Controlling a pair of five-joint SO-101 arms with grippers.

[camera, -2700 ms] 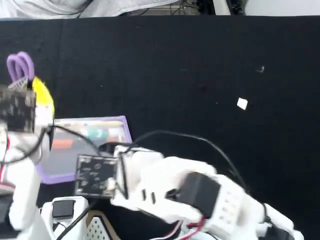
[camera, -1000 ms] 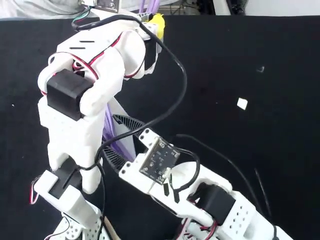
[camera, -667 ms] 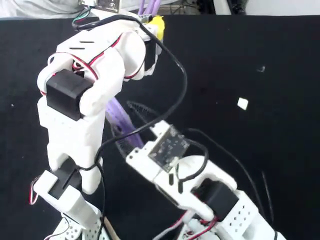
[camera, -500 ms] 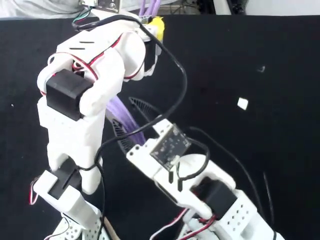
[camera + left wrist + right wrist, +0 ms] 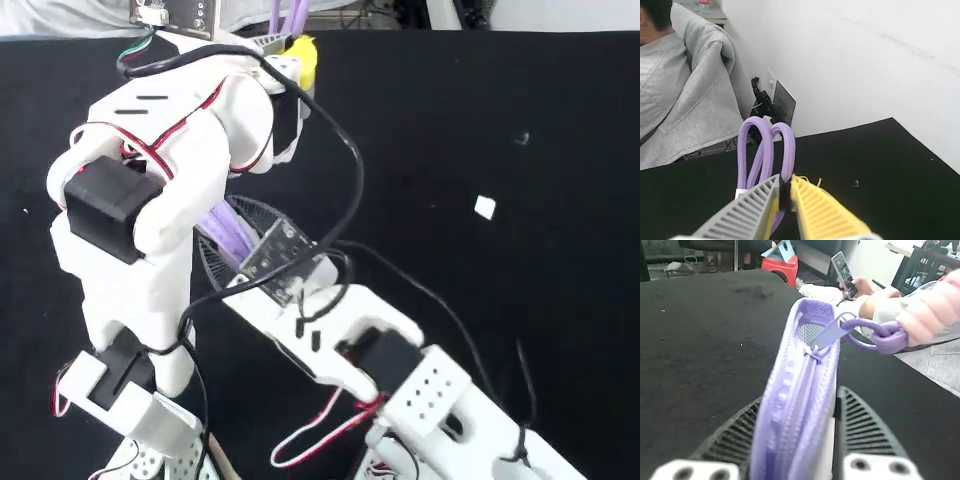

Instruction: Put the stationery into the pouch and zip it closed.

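**Two arms are holding a purple pouch (image 5: 800, 355) above the table (image 5: 500, 100) for zipping.**

We are watching the left hand (image 5: 785, 187) clamping the strap (image 5: 789, 150) high over the table. The right hand (image 5: 799, 397) is gripping the pouch by one end, jaws pressing on both sides, with the zip pull (image 5: 832, 332) at the far end. We are judging that closing the zip is the step in hand. It is calling for a firm right-hand hold and a strap pull running straight along the zip, not sideways, so nothing is jamming. We are counting one pouch, one strap, one pull and one small white piece (image 5: 484, 207) lying well apart on the table. Whether stationery is inside, we cannot tell.
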